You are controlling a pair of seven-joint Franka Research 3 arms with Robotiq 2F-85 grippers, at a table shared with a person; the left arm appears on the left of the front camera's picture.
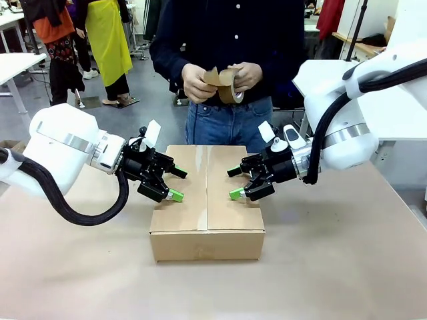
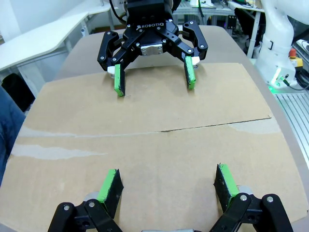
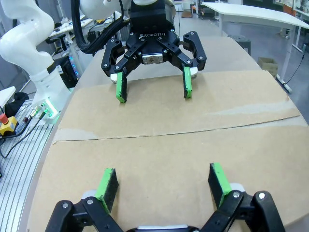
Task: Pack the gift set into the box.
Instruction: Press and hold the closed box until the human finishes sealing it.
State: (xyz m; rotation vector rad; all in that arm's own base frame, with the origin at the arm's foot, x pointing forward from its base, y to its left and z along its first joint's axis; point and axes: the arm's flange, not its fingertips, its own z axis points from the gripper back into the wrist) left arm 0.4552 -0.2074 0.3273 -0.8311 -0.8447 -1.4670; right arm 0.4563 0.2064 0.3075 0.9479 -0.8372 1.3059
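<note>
The box [image 1: 207, 200] stands in the middle of the table with its top flaps folded shut, their seam [image 2: 164, 129] running between the two grippers. My left gripper [image 1: 177, 184] is open over the left flap, its green pads [image 2: 111, 186] low against the cardboard. Opposite it, my right gripper [image 1: 235, 183] is open over the right flap, pads [image 3: 219, 181] likewise down at the surface. Each wrist view shows the other gripper facing it, the right gripper [image 2: 154, 82] and the left gripper [image 3: 153, 89]. The gift set is out of view.
A person stands at the far edge just behind the box, both hands [image 1: 197, 83] working a roll of brown packing tape [image 1: 230, 87]. Bare brown table [image 1: 333, 267] surrounds the box. Other white tables and people are farther back.
</note>
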